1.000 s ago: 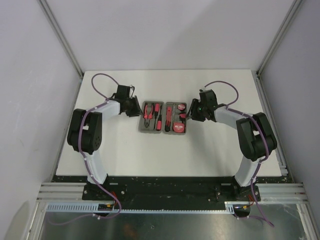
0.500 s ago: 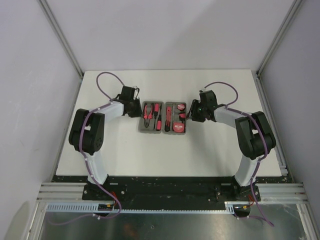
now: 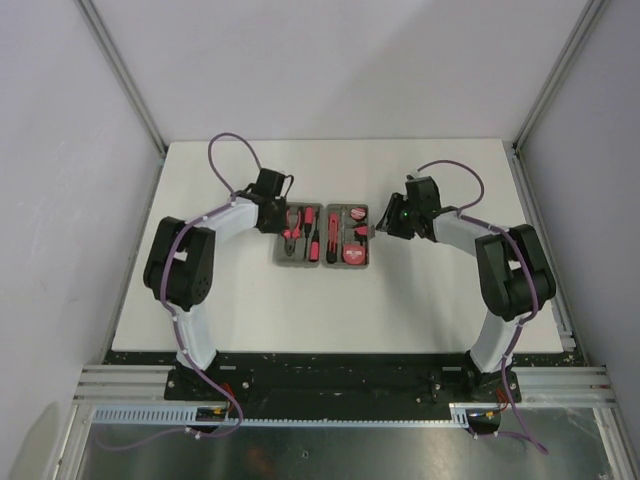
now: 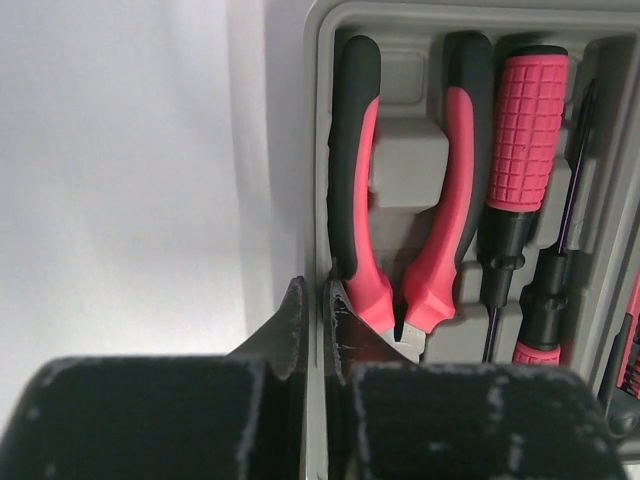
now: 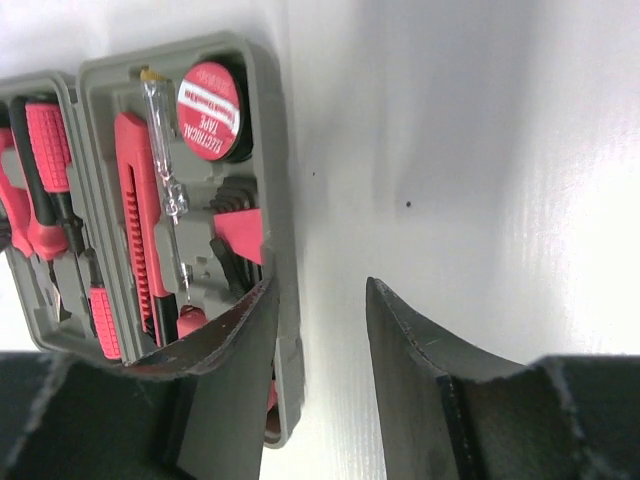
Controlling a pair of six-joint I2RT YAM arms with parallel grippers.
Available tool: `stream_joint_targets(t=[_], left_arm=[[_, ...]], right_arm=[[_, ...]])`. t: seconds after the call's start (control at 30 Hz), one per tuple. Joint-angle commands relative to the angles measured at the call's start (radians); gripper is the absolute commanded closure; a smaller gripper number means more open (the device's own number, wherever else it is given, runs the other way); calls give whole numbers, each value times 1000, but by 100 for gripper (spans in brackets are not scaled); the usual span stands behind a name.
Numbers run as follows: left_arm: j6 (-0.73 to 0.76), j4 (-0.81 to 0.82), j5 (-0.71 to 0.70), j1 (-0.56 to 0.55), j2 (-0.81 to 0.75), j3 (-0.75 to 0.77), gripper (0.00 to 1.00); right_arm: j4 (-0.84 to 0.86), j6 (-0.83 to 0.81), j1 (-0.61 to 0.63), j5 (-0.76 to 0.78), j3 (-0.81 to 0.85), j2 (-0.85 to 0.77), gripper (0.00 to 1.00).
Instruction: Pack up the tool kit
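The small grey plastic clamshell case [image 3: 326, 264] lies open flat on the white desk [image 3: 400, 310], at the middle of the top view, with the red-and-black pliers [image 4: 400, 200] seated in their recess. The left claw [image 4: 315, 318] is pinched tight on the case's left rim. The right claw [image 5: 318, 290], half spread, straddles the right rim, probably so the two can fold the halves shut.

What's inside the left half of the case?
Pliers and two screwdrivers, each seated in place. The left claw, shut on the case rim, hides that half's near end.
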Motion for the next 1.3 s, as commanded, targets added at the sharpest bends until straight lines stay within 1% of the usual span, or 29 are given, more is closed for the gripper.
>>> stream_joint_targets(t=[0.0, 0.13, 0.3, 0.5, 0.67, 0.73, 1.07, 1.27], left_arm=[[74, -90, -153, 4, -80, 89, 100], [114, -138, -203, 1, -123, 144, 100], [143, -209, -257, -12, -138, 233, 100], [171, -309, -391, -76, -118, 356, 100], [230, -361, -555, -167, -67, 443, 100], [241, -376, -600, -201, -42, 474, 100], [228, -437, -717, -310, 79, 551, 100], [224, -470, -738, -378, 143, 623, 100]], right_arm=[[42, 36, -28, 47, 3, -64, 55], [49, 45, -37, 30, 4, -19, 55], [56, 43, -27, -26, 8, 55, 56], [69, 29, 24, -43, 38, 110, 56], [74, 34, 79, -90, 103, 179, 56], [74, 35, 100, -104, 131, 206, 56], [75, 40, 171, -150, 202, 279, 57], [59, 38, 196, -155, 203, 284, 57]])
